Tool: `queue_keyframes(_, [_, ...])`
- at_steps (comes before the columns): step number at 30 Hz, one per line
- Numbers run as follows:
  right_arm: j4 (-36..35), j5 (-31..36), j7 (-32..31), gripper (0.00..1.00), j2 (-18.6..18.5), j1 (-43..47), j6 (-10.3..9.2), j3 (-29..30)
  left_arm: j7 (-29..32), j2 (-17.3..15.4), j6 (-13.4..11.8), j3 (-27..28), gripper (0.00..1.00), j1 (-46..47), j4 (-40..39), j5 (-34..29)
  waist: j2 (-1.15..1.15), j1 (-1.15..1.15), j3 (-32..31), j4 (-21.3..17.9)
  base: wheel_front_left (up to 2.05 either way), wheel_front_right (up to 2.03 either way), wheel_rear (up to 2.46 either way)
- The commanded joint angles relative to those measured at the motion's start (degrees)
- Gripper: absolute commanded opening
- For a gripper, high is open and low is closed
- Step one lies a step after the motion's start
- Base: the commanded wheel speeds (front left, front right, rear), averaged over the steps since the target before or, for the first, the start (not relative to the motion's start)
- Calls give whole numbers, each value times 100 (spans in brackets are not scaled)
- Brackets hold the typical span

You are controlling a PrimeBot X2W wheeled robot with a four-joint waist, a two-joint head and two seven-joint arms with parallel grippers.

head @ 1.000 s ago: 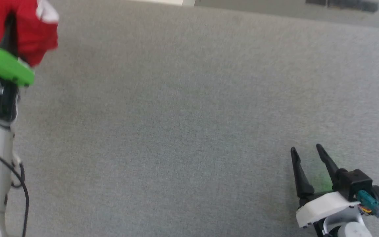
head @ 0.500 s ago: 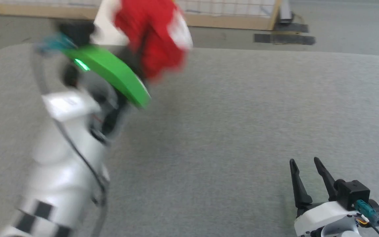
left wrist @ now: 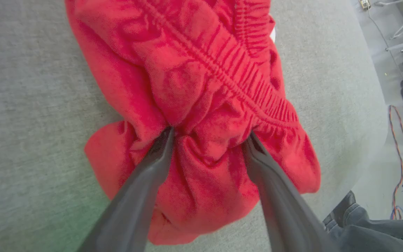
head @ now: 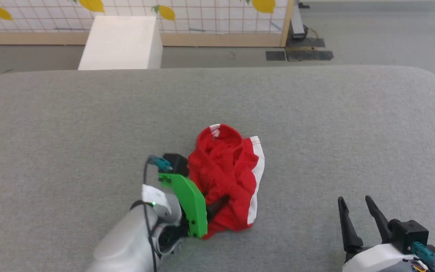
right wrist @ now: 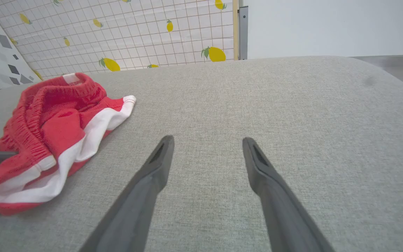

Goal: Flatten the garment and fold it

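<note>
Crumpled bright red thin-fabric shorts with a white side stripe (head: 229, 170) lie mid-way on a grey fabric-covered table (head: 315, 113) | left gripper (left wrist: 210, 134) spread wide, tips sunk into the bunched cloth, apparently clamping nothing | right gripper (head: 354, 198) spread wide, empty, well apart from the shorts

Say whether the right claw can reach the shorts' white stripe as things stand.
Probably yes: the right claw is open, with only bare grey surface between it and the white stripe.
</note>
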State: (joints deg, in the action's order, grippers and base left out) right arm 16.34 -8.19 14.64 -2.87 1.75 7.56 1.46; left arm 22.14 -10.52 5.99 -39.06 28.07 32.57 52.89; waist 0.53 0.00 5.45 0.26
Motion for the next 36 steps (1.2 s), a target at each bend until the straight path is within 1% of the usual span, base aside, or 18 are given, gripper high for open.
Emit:
queue_keyframes(1, [12,-44,33,100,0,61,-8,7,-14,-22,-37,142,100,-66,-104,165,-53,0,-107,135,0,0,0])
queue_keyframes(2, [14,-46,34,100,0,64,-8,6,-63,-9,-39,318,100,-97,-226,357,-53,0,-145,181,0,0,0])
queue_keyframes(3, [8,-70,34,100,0,67,-8,6,-299,-44,-70,832,100,-192,-605,808,-53,0,-255,300,0,0,0])
queue_keyframes(5, [9,-140,35,100,0,74,-8,-2,-557,-148,-116,1140,100,-263,-870,946,-53,0,-324,384,0,0,0])
queue_keyframes(8, [25,-223,35,100,0,62,-8,-97,-1265,-392,-217,1593,100,-414,-1254,853,-53,0,-417,479,0,0,0])
queue_keyframes(9, [26,-253,33,100,0,51,-8,-124,-1626,-486,-243,1761,100,-489,-1384,747,-53,0,-435,511,0,0,0])
queue_keyframes(11, [11,-270,18,100,0,28,-8,-151,-2347,-757,-328,1906,100,-660,-1528,254,-53,0,-466,572,0,0,0])
queue_keyframes(13, [-7,-295,-31,100,0,-7,-8,-197,-3090,-906,-459,2063,100,-918,-1575,-138,-53,0,-475,604,0,0,0])
queue_keyframes(14, [-22,-294,-56,100,0,-24,-8,-227,-3334,-961,-523,2097,100,-1051,-1568,-308,-53,0,-477,612,0,0,0])
queue_keyframes(16, [-55,-329,-130,100,0,-47,-8,-265,-3625,-1016,-672,2221,100,-1323,-1622,-689,-53,0,-476,648,0,0,0])
queue_keyframes(18, [-97,-367,-245,100,0,-65,-8,-304,-3698,-1010,-786,2330,100,-1587,-1743,-1103,-53,0,-472,691,0,0,0])
queue_keyframes(19, [-118,-387,-367,100,0,-78,-8,-341,-3706,-928,-841,2502,100,-1722,-1916,-1324,-53,0,-468,713,0,0,0])
queue_keyframes(20, [-177,-423,-632,100,0,-139,-8,-407,-3710,-759,-907,2790,100,-2022,-2230,-1776,-53,0,-453,745,0,0,0])
queue_keyframes(24, [-263,-505,-1384,100,0,-448,-8,-631,-3712,-318,-813,3202,100,-2561,-2557,-2284,-53,0,-402,801,0,0,0])
queue_keyframes(28, [-274,-457,-2327,100,0,-1048,-8,-1100,-3713,-27,-610,3426,100,-2774,-2626,-2591,-53,0,-316,868,0,0,0])
queue_keyframes(31, [-116,-399,-3052,100,0,-1589,-8,-1474,-3713,153,-477,3548,100,-2793,-2608,-2721,-53,0,-214,960,0,0,0])
queue_keyframes(34, [236,-147,-3697,100,0,-2191,-8,-1818,-3713,320,-337,3644,100,-2741,-2551,-2795,-53,0,-78,1115,0,0,0])
queue_keyframes(36, [520,-1,-3988,100,0,-2494,-8,-1950,-3713,409,-248,3676,100,-2682,-2475,-2798,-53,0,3,1250,0,0,0])
